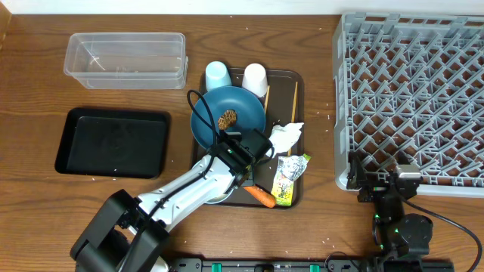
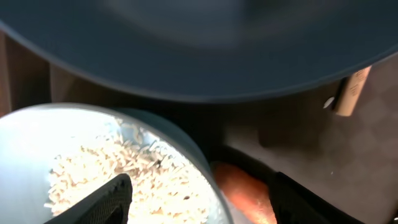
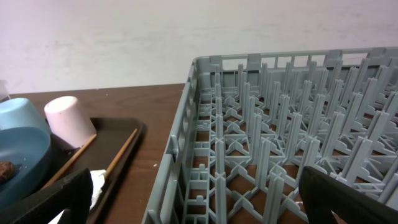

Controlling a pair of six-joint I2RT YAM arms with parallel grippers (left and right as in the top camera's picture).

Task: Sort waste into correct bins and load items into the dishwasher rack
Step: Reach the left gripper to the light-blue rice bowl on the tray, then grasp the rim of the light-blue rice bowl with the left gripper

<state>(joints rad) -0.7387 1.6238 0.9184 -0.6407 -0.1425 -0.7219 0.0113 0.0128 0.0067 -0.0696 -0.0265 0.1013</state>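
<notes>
A: Overhead: left gripper [image 1: 246, 151] at the dark-blue plate's [image 1: 227, 113] near edge; right gripper [image 1: 387, 181] just beside the rack [image 1: 412, 91].
B: Left wrist: fingers [image 2: 106, 202] spread, empty; bowl [image 2: 37, 134] rim and carrot [image 2: 242, 186] between them.
A: Right wrist: fingers [image 3: 56, 199] wide apart, empty; rack just ahead.

white bowl [image 2: 37, 134]: cropped by left and bottom edges
dark-blue plate [image 2: 199, 50]: blurred, cropped at top
orange carrot [image 2: 242, 190]: lower end cropped
dishwasher rack [image 1: 412, 98]: cut at right edge

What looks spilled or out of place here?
Scattered white specks, likely rice grains, lie on the table just left of the dishwasher rack, with a few more beyond the brown tray. Nothing looks tipped or broken.
</notes>
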